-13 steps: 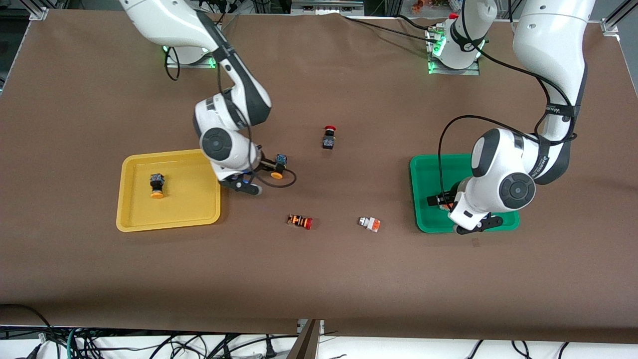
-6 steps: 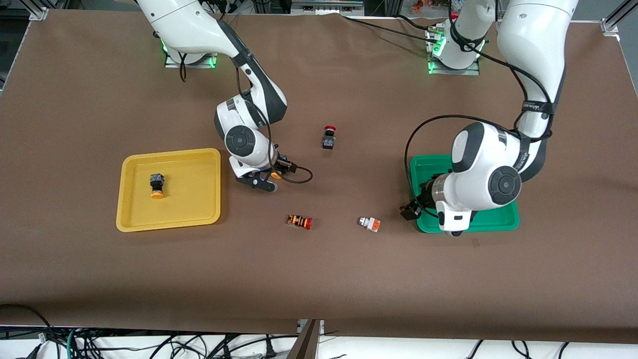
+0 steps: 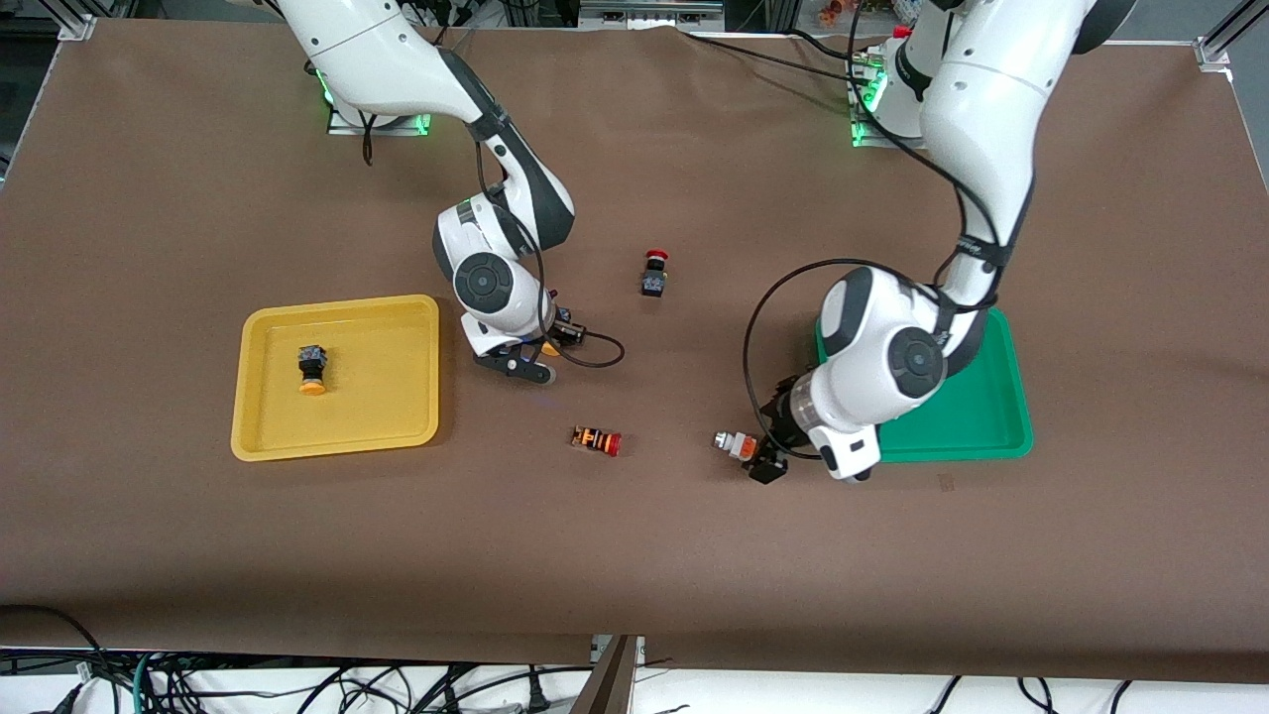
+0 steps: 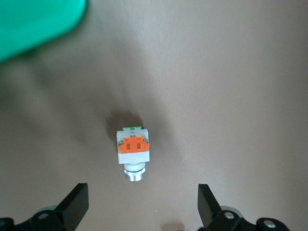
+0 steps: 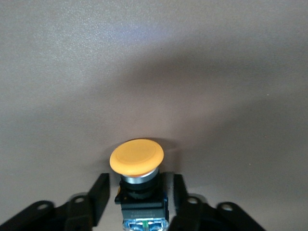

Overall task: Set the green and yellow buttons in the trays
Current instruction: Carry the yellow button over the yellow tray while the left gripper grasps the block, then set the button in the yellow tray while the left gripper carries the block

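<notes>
A black-bodied yellow button (image 3: 548, 348) lies on the brown table between the yellow tray (image 3: 377, 397) and the table's middle. My right gripper (image 3: 550, 342) is down around it. In the right wrist view its orange-yellow cap (image 5: 136, 157) sticks out past the right gripper (image 5: 140, 185), whose jaws flank the black body with a thin gap on each side. A second yellow button (image 3: 311, 369) lies in the yellow tray. My left gripper (image 3: 768, 443) hangs open over a white-bodied, orange-faced button (image 3: 736, 445) beside the green tray (image 3: 952, 416). That button (image 4: 133, 150) lies just ahead of the left gripper (image 4: 143, 204).
A black switch with a red cap (image 3: 653, 274) stands mid-table, nearer the robots' bases. An orange-striped switch with a red cap (image 3: 596, 440) lies nearer the front camera. A corner of the green tray (image 4: 33, 24) shows in the left wrist view. A cable loop (image 3: 600, 357) hangs beside the right gripper.
My left arm has swung from over the green tray to over the white-bodied button. My right gripper moved from the yellow tray's edge onto the yellow button, and its jaws have narrowed.
</notes>
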